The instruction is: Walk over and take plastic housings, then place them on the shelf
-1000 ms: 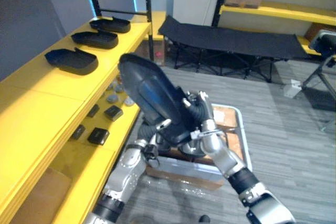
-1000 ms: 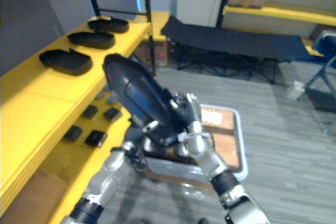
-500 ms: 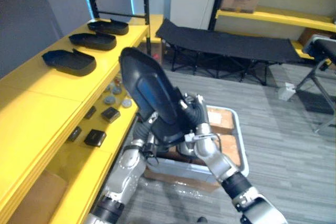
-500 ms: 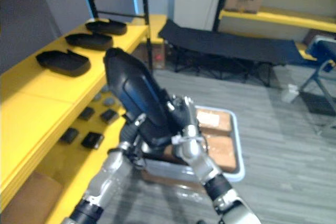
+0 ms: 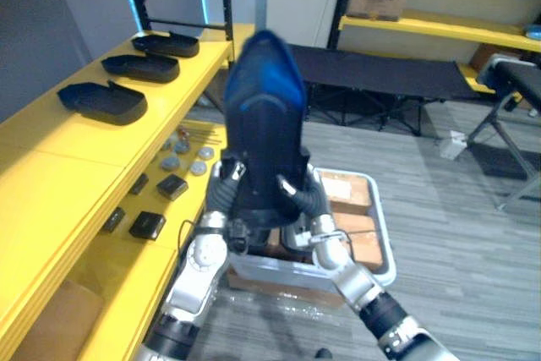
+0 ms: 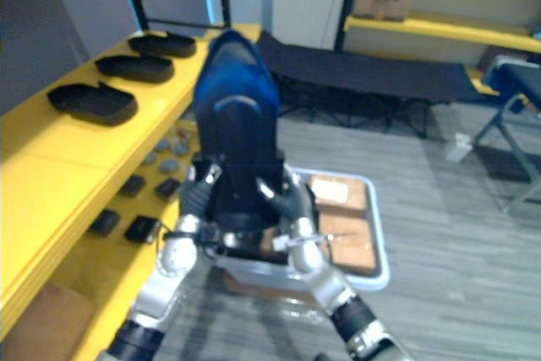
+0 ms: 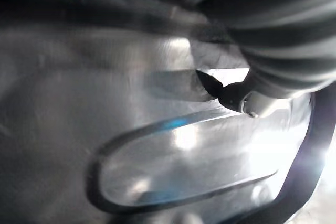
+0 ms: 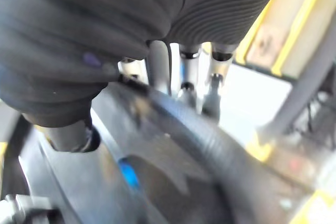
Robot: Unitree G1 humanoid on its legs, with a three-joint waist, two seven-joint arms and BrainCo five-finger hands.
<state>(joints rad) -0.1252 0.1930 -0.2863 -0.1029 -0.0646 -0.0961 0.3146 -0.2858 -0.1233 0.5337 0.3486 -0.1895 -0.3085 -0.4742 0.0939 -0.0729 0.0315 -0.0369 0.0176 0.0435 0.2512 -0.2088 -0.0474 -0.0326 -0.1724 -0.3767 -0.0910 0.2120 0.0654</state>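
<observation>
Well to the left of the fingers, three black housings point(image 5: 101, 101) lie in a row on the yellow shelf point(image 5: 51, 175). The left hand point(image 5: 221, 194) grasps the lower left side of the held housing point(image 5: 262, 116), which stands upright above the fingers of both hands. The right hand point(image 5: 306, 205) clasps its lower right side, fingers point(image 8: 186, 72) behind the side edge and the thumb on the near face. Below the fingers, a white tray point(image 5: 385, 238) with brown boxes sits on the floor.
</observation>
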